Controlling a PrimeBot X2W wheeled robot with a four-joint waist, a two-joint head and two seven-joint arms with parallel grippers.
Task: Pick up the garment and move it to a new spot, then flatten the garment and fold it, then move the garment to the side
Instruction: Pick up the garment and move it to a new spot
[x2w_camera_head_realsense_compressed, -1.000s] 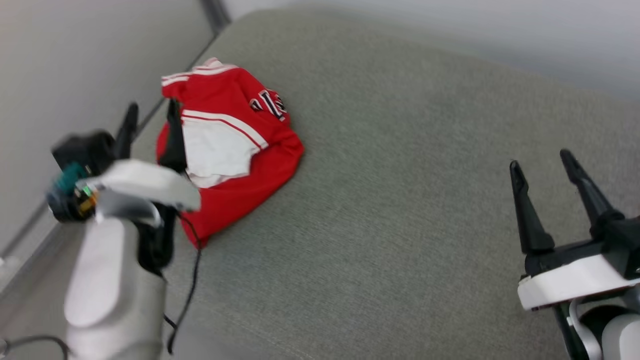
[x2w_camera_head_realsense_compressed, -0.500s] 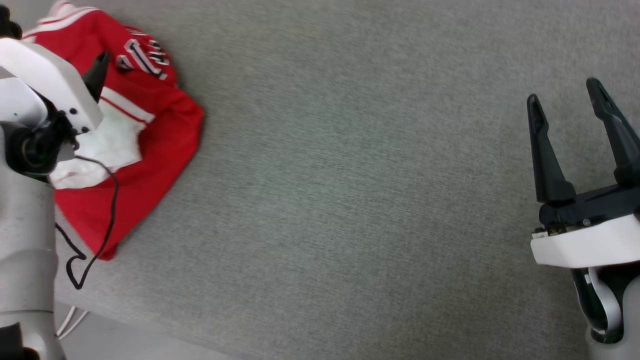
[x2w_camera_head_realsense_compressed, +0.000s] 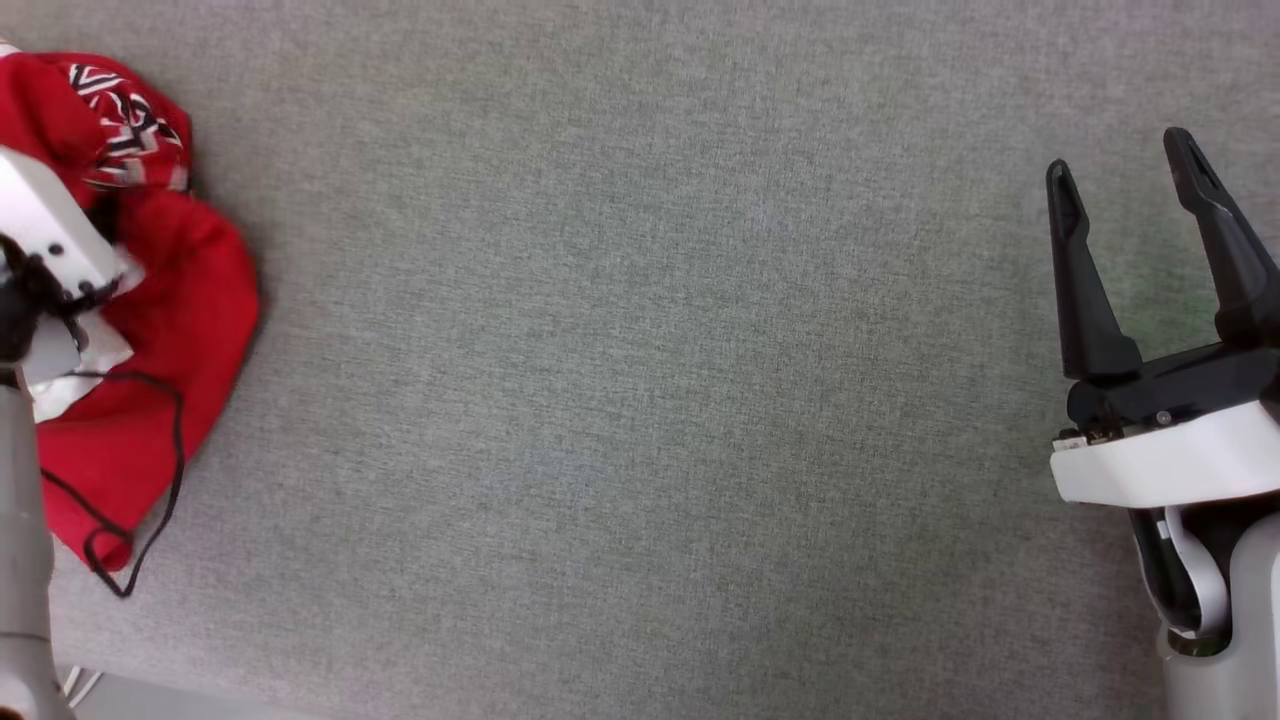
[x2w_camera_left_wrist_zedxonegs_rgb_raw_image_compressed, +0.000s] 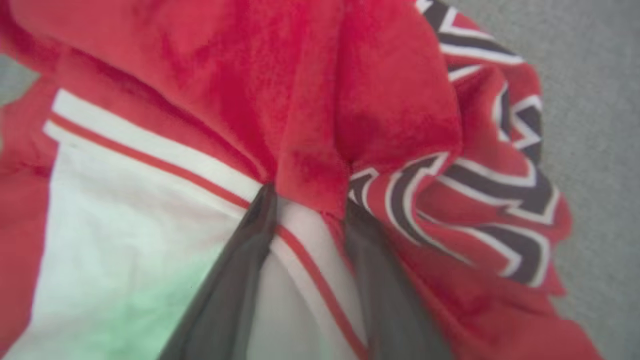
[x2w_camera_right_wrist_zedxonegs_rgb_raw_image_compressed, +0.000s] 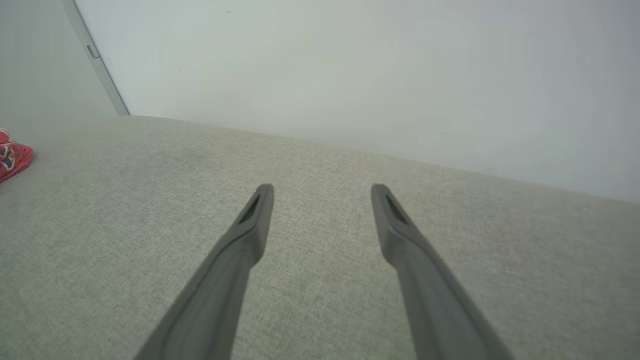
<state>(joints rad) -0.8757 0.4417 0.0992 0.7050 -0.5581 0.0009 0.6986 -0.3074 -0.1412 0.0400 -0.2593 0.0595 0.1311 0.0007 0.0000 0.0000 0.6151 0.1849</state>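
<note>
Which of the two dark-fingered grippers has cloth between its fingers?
The left gripper: a fold of the red jersey-style shirt with white sleeves sits between its fingers. The right gripper stands open over the grey fabric surface.

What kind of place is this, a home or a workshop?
Likely a plain indoor room, perhaps a test space; I cannot say which. There is a broad grey fabric surface like a bed or couch, a bare white wall behind it, and a crumpled red jersey lying on it.

Soft, even, bright light; shadows faint. Left wrist view blurs close on the garment (x2w_camera_left_wrist_zedxonegs_rgb_raw_image_compressed: 350, 100) (green tint at bottom); head view sharp.
</note>
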